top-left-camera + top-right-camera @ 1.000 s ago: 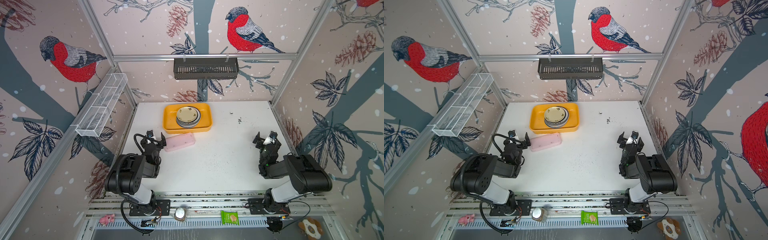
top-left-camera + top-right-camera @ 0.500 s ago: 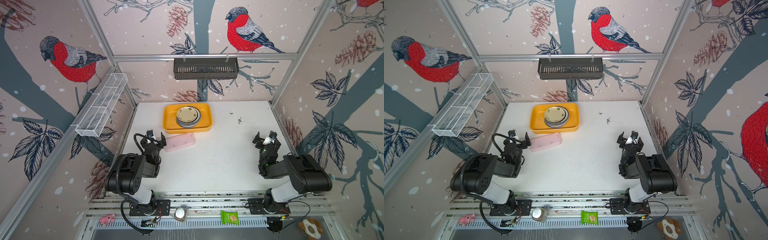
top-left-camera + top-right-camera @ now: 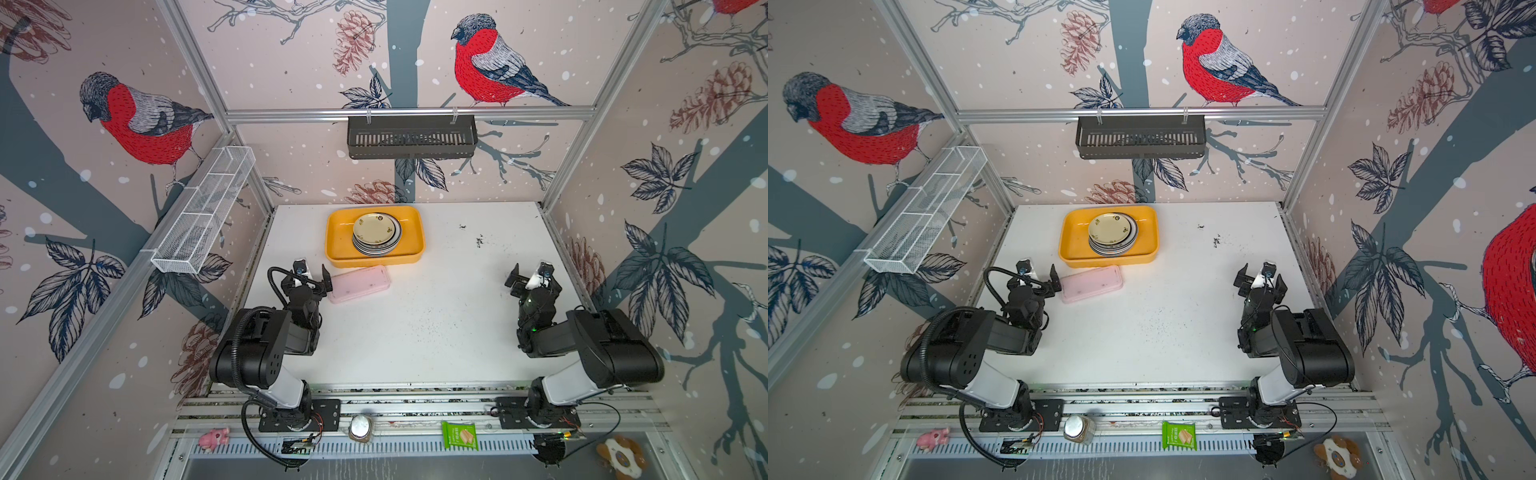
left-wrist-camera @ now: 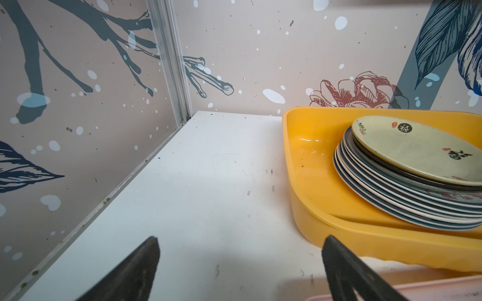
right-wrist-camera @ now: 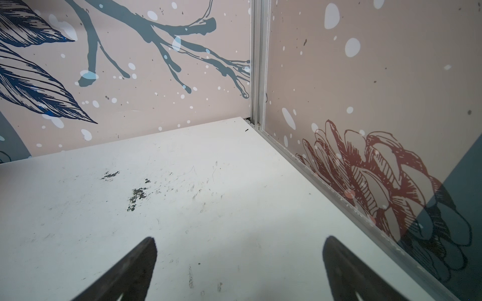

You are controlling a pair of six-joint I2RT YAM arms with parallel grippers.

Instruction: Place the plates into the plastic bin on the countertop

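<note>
Currently 1 stack of plates [image 3: 376,229] sits in 1 plastic bin [image 3: 338,239]; 2 end effectors [image 3: 312,273] [image 3: 532,277] gape empty.

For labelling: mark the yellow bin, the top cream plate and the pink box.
yellow bin [image 3: 338,243], in a top view, bare floor at its left end.
cream plate [image 3: 374,227], in a top view, its centre.
pink box [image 3: 359,284], in a top view, middle of its lid.

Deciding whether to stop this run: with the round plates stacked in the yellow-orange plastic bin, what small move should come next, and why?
Probably none beyond parking both arms: the stack of round plates sits inside the shallow yellow-orange plastic bin, no plate shows on the white speckled countertop, and the left gripper and right gripper are open and empty.
</note>
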